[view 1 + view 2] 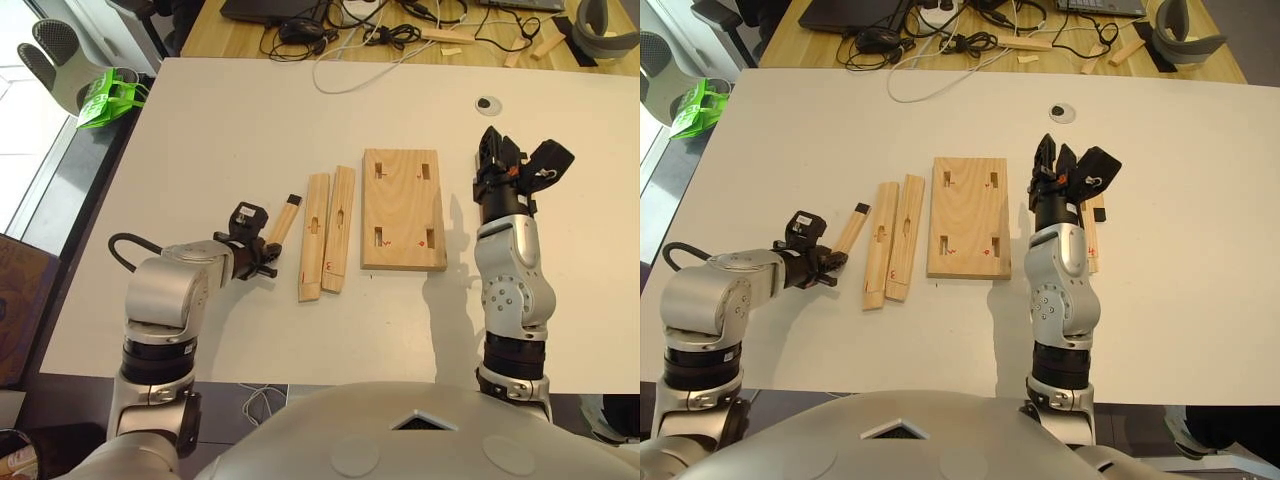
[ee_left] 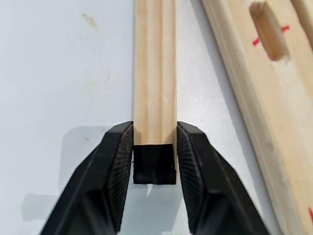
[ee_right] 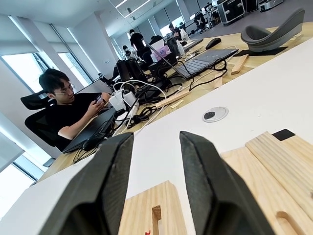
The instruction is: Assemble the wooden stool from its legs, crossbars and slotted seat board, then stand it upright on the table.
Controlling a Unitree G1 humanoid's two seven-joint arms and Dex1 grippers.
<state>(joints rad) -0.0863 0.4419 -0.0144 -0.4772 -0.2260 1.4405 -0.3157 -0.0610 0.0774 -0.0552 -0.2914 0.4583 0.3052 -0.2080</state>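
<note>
My left end effector (image 2: 154,147) is closed on the black end of a short stick (image 1: 284,220) that lies on the desk (image 1: 250,130). My right end effector (image 3: 156,141) is open, holding nothing, next to the board (image 1: 402,210). Two long legs (image 1: 327,235) lie between the stick and the board.

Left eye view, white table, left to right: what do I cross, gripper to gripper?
In order: left gripper, shut on the black-tipped wooden stick → first slotted leg → second slotted leg → slotted seat board → right gripper, open.
</note>
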